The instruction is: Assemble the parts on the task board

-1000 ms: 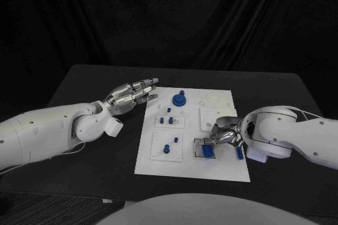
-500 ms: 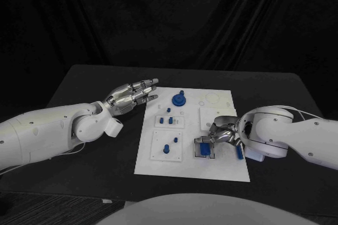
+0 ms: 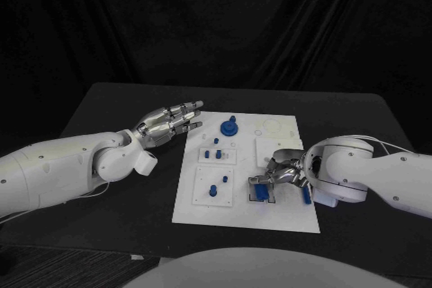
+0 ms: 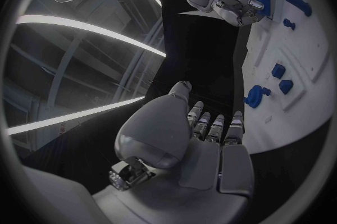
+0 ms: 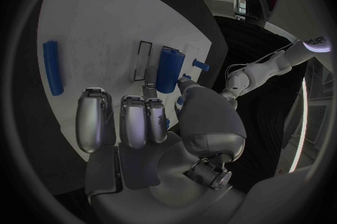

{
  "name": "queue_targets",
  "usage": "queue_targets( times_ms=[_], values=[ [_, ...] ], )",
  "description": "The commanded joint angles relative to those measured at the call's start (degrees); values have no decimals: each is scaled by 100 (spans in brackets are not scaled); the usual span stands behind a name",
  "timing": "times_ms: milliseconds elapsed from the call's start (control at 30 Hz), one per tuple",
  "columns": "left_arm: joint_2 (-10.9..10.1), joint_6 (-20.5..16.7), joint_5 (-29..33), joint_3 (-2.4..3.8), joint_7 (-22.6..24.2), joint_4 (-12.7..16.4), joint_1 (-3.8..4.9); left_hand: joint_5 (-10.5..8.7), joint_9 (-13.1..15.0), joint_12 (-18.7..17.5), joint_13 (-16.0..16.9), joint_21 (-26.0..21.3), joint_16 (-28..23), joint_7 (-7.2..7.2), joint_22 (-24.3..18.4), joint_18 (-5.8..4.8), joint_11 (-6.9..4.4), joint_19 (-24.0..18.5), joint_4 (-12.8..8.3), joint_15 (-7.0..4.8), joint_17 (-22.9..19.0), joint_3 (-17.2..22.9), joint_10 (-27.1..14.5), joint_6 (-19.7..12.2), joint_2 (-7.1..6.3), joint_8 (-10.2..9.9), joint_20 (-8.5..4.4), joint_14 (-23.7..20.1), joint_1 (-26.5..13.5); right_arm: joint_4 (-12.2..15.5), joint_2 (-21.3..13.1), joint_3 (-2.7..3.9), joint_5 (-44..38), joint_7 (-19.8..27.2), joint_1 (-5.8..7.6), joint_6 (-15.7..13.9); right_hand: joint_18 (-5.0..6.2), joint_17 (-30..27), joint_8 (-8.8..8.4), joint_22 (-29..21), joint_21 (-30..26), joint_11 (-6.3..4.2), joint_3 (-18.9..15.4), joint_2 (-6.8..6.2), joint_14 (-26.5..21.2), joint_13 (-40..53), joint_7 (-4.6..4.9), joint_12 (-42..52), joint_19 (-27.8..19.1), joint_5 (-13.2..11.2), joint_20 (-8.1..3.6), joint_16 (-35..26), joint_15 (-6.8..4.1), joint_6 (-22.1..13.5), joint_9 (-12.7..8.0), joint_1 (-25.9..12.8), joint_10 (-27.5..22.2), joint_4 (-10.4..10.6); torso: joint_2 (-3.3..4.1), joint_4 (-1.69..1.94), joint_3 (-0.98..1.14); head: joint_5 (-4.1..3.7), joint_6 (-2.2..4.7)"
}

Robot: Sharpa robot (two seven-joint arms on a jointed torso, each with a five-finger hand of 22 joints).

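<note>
A white task board (image 3: pixel 279 219) lies in the middle of a black table (image 3: pixel 360 113), with small blue parts set in its recesses. The robot's right hand (image 3: pixel 283 173) is low over the board's right side, at a dark-framed rectangular slot (image 3: pixel 261 192) where a blue cylinder (image 3: pixel 262 192) lies. From the right wrist camera the cylinder (image 5: pixel 167 68) sits in the slot just ahead of the thumb tip, with the other fingers (image 5: pixel 95 117) curled side by side above the board; whether the thumb actually touches the cylinder cannot be told, so it looks like the hand is seating or nudging the part rather than carrying it. A blue bar (image 3: pixel 306 195) lies loose on the board beside that hand, probably waiting its turn. The left hand (image 3: pixel 168 122) hovers off the board's far left corner, palm sideways, fingers straight and slightly apart, holding nothing, seemingly parked out of the way. Near it a blue round knobbed part (image 3: pixel 230 127) stands on the board, and short blue pegs (image 3: pixel 212 154) sit in a square plate.
</note>
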Motion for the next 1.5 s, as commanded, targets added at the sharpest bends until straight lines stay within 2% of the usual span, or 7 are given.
queue_targets(
  times_ms=[33, 267, 667, 800, 967, 1233, 1500],
  values=[
    [16, 99, 6, 4, 47, 2, -10, 39, 0, 15, 2, 26, 19, 42, -6, 58, 40, 4, -10, 32, 7, 29, -4, 16, 13, 29, 50, 10, 51, 4, 3, 1, -63, -106, -18, 123, 40, 889, -8, 1211, 34, 55, -103, -14, 485, 1510, 13, 15, 219, -179, 45, -7, 33, -41, -4, -47, 597, 27, 1, 0, -2, 0, 0],
    [14, 104, 6, 4, 34, 2, -12, 41, 0, 16, 2, 26, 19, 44, -5, 58, 41, 5, -15, 33, 7, 33, -3, 19, 13, 30, 51, 10, 54, 4, 14, 1, -66, -104, -21, 124, 35, 872, -11, 1219, 48, 70, -431, 5, 481, 1510, 28, 15, 229, -821, 55, -12, 45, -94, -14, -134, 597, 92, 1, -1, -1, 6, 0],
    [7, 111, 6, 4, 13, -2, -13, 48, 14, 17, 3, 26, 20, 79, -8, 58, 54, 4, -45, 39, 7, 59, -1, 107, 13, 66, 56, 11, 67, 26, -34, 1, -67, -39, -23, -127, 36, 825, -1, 1218, 36, 90, -851, 314, 472, 1510, 49, 15, 228, -1135, 74, -32, 62, -170, -18, -824, 597, 136, 0, 1, 0, 28, 0],
    [4, 114, 6, 4, 6, -3, -14, 49, 16, 17, 3, 26, 20, 86, -8, 58, 57, 4, -49, 41, 7, 62, -1, 121, 14, 73, 56, 11, 67, 128, -154, 1, -67, 237, -20, -436, 31, 863, 47, 1227, 60, 76, -986, 412, 481, 1510, 32, 15, 240, -1010, 69, -13, 54, -114, -4, -944, 597, 127, -1, -2, 0, 35, 0],
    [0, 112, 6, 4, 0, -5, -14, 49, 21, 18, 4, 27, 22, 100, -7, 58, 67, 5, -56, 42, 8, 69, 2, 157, 13, 88, 58, 13, 67, 364, -364, 2, -213, 620, 13, -690, 15, 853, 168, 1250, 128, 44, -1127, 387, 479, 1510, 1, 15, 271, -384, 40, -12, 29, -104, 54, -243, 597, -16, -4, 2, 0, 44, 0],
    [1, 116, 6, 4, -11, -16, -16, 52, 23, 19, 5, 27, 22, 107, -6, 59, 72, 6, -60, 42, 8, 73, 5, 176, 13, 96, 59, 13, 67, 601, -573, 2, -610, 851, 69, -726, 0, 816, 592, 1267, 185, 24, -1335, 362, 473, 1510, -24, 15, 295, -300, 24, -24, 6, -337, 411, 592, 597, -262, -8, 3, -1, 43, 0],
    [-2, 125, 5, 4, -23, -20, -20, 55, 24, 20, 6, 28, 23, 112, -5, 59, 78, 7, -65, 43, 9, 78, 8, 182, 13, 100, 60, 15, 67, 563, -563, 0, -698, 774, 12, -366, 9, 777, 1280, 1256, 153, -20, -1637, 409, 467, 1510, -78, 15, 279, -395, -8, -39, -27, -637, 1107, 955, 597, -347, 5, -1, 3, 36, 0]
  ],
)
